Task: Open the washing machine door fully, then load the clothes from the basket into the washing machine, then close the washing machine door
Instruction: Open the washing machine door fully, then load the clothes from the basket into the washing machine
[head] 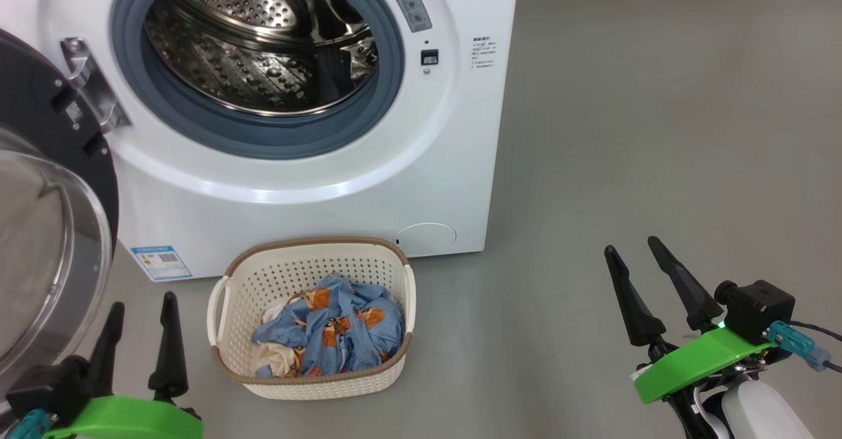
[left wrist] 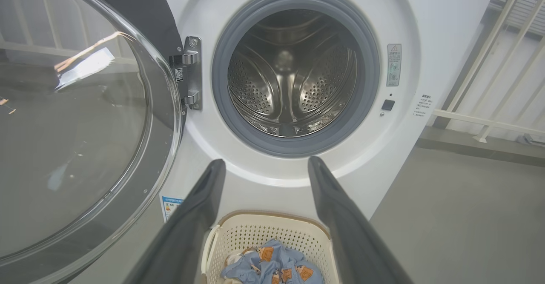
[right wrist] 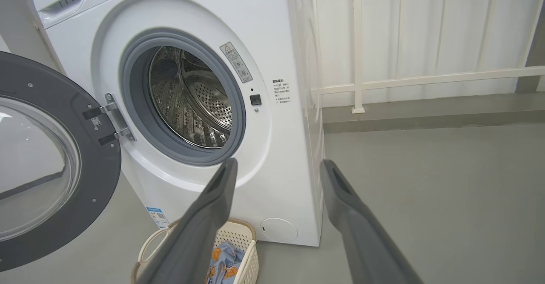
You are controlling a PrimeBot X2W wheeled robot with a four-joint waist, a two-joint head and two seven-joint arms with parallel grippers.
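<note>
While the washing machine door (head: 46, 248) hangs open, we log: clothes (head: 335, 330) in the basket (head: 309, 274) before the washing machine (head: 316, 195) — blue label sticker (head: 161, 262), print illegible — left gripper (head: 143, 301) and right gripper (head: 631, 245) splayed, empty.

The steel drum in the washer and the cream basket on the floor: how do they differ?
The shiny perforated steel drum is round, sits inside the white washing machine and looks empty; the cream-white perforated plastic basket is a rounded rectangle with a brown rim, stands on the grey floor and holds light blue printed clothes. Both are pierced with small holes.
</note>
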